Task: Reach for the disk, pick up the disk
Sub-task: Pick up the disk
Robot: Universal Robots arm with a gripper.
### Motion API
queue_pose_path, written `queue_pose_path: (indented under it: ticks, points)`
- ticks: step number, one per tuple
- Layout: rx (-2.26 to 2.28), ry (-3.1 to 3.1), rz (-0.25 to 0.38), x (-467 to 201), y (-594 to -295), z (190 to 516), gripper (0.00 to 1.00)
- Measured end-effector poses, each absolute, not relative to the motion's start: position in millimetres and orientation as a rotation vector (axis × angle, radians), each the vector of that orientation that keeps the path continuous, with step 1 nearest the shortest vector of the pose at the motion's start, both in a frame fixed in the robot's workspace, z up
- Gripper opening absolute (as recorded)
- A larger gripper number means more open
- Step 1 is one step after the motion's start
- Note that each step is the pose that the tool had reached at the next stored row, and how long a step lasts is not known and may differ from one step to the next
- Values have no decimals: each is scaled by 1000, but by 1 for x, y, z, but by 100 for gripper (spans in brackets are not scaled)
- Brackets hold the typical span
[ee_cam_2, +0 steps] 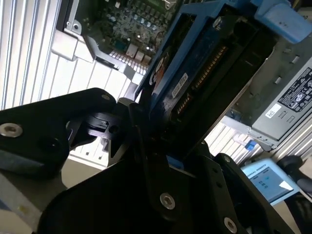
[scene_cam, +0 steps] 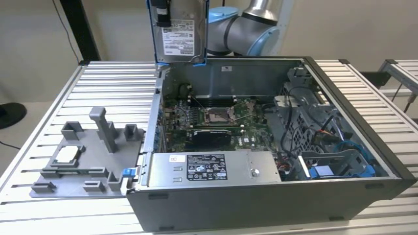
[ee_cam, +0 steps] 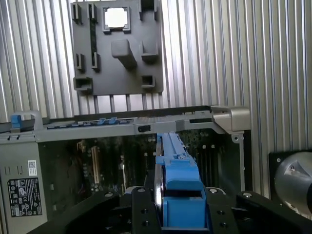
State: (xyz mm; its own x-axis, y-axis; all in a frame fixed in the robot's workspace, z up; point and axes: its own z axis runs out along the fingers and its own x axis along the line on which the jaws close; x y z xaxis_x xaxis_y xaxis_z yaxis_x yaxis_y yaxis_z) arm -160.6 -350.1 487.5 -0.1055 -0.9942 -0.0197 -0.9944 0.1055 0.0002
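Holding the disk (scene_cam: pixel 177 30) pinched edge-on in the gripper (ee_cam: pixel 179 207) above the open computer case (scene_cam: pixel 261 208), I would lift straight and slowly so it does not slip.

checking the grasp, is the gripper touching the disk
Touching. In the first wrist view the gripper clamps the disk on both sides.

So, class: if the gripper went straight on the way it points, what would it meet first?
Probably the open computer case, near its side wall's rim; the gripper holds the disk above it, depth unclear.
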Motion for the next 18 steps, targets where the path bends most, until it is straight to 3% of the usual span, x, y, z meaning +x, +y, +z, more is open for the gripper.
queue_pose_path:
  ticks: [18]
  points:
    - [-2091,2325,21,-113,-350,487,0]
